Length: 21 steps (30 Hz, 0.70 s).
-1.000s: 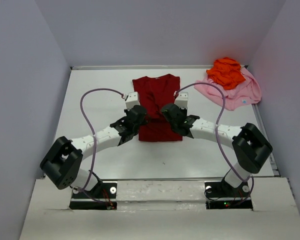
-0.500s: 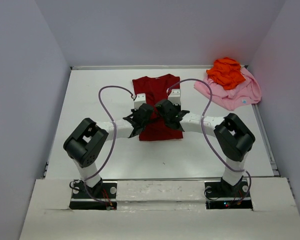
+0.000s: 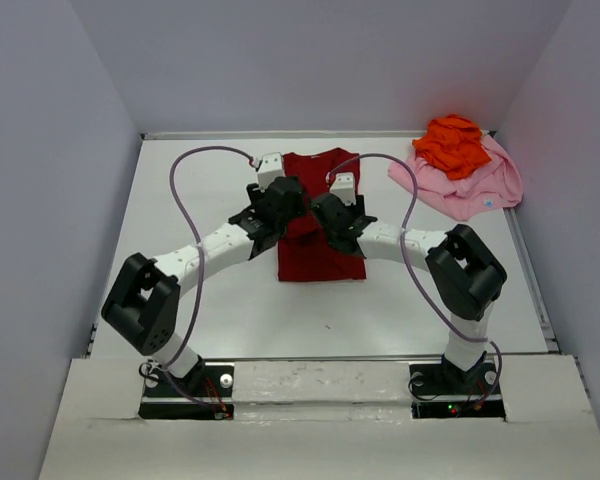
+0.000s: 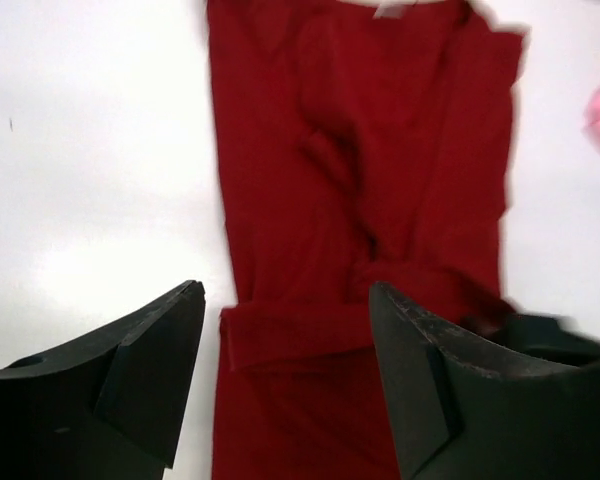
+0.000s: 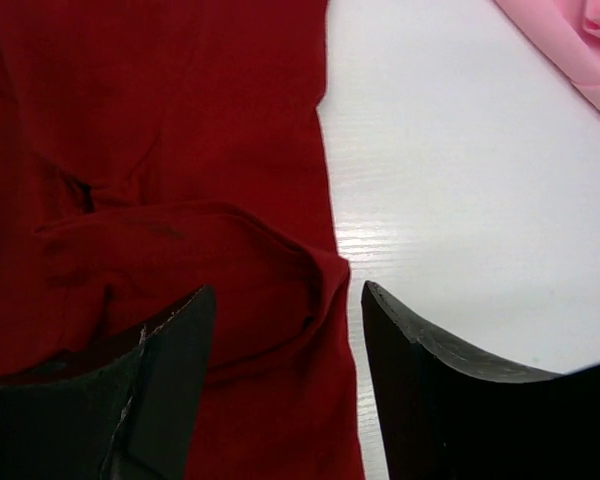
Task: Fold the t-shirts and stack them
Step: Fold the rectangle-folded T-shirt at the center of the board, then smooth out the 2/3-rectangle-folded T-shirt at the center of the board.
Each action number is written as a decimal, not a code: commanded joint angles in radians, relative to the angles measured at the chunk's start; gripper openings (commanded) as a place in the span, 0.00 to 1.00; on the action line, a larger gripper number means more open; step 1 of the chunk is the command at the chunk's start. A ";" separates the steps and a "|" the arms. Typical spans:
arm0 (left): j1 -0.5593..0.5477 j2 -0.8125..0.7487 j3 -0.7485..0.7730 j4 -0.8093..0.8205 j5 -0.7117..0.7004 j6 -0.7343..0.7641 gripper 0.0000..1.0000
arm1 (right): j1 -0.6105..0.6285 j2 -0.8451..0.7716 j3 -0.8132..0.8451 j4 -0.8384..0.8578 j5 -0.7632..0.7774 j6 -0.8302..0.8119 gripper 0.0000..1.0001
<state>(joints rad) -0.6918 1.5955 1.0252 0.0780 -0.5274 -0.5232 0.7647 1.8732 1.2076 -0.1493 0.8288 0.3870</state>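
While both arms are reaching in over the tabletop (image 3: 280,310), the dark red t-shirt (image 3: 325,260) is lying beneath them at the middle, a long narrow strip running away from the bases. The left fingers (image 4: 140,370) are standing spread wide with nothing between them but cloth below. The right fingers (image 5: 440,400) are spread the same way and pinching nothing. They are hanging side by side over the far half of the strip, one toward each long edge. My read is that this keeps a fold even across the width.

Off in the far right corner, the orange t-shirt (image 3: 452,143) is sitting bunched on top of the pink t-shirt (image 3: 470,185), well apart from the action and waiting their turn, I would say.

From above, the arms are hiding exactly the part that matters. The left wrist view is filling that gap: a doubled band of cloth is lying across the strip between the fingers, with creases running up toward the collar. The right wrist view is adding a raised, rumpled ridge at the shirt's right edge – not flat yet, and likely needing a smoothing pass. Neither wrist view is showing the orange shirt at all.
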 commanded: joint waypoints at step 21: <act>0.250 -0.275 0.174 -0.178 0.224 0.190 0.77 | 0.038 0.013 0.083 -0.036 -0.459 -0.053 0.63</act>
<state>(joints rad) -0.4580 1.3472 1.2068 -0.1486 -0.3950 -0.3454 0.7822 1.8709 1.2835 -0.1871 0.4145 0.3176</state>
